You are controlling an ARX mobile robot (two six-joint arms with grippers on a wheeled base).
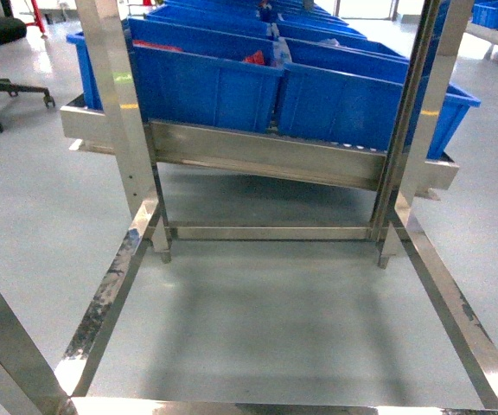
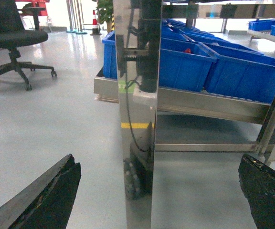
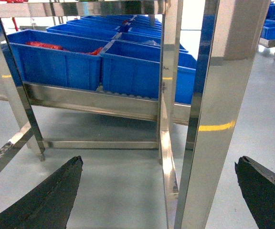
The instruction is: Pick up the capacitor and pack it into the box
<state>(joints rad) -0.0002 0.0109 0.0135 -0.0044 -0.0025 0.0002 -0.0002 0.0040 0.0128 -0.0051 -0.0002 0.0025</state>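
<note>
While the head view shows only a steel rack (image 1: 266,156) carrying blue bins (image 1: 206,86), no peach box or capacitor shows in any view; left pincer (image 2: 159,191) spread wide, empty, a steel post (image 2: 137,143) between its fingers — office chair (image 2: 13,43) far left; right pincer (image 3: 159,191) likewise agape, empty, above grey floor (image 3: 113,186).

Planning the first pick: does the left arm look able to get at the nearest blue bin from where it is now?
Probably not yet. The left gripper hangs open, level and well above the floor, with a steel upright directly ahead; the blue bin sits lower and beyond it on the rack.
</note>
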